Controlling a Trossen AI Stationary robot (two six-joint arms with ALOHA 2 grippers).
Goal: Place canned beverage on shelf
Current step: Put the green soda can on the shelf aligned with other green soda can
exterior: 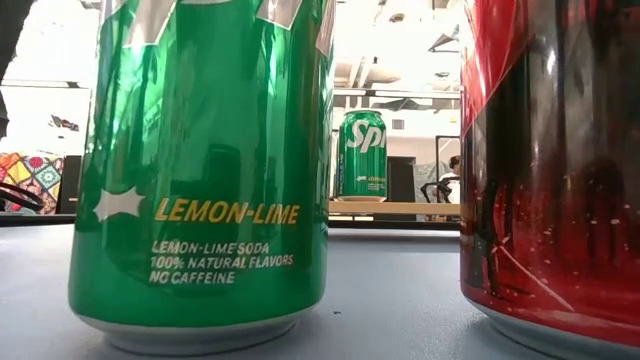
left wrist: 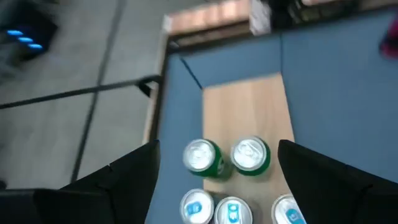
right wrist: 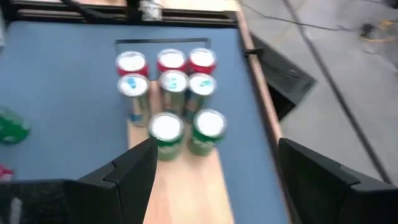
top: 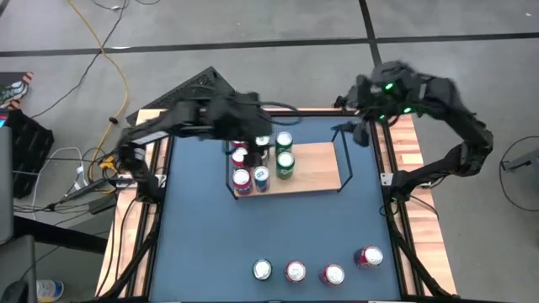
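High view: left fingers [top: 253, 143] spread over packed cans on shelf [top: 316, 168]; right fingers [top: 358, 126] spread, moving at far edge; spare cans [top: 295, 271] wait near counter [top: 202, 227] front; descending could probably topple neighbours.

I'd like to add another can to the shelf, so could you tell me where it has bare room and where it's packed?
The shelf is bare across its right part, between the two green cans and the right wire end frame. Its left end is crowded: red, blue and green cans stand packed there, under the left claw. The right claw hovers beyond the right end.
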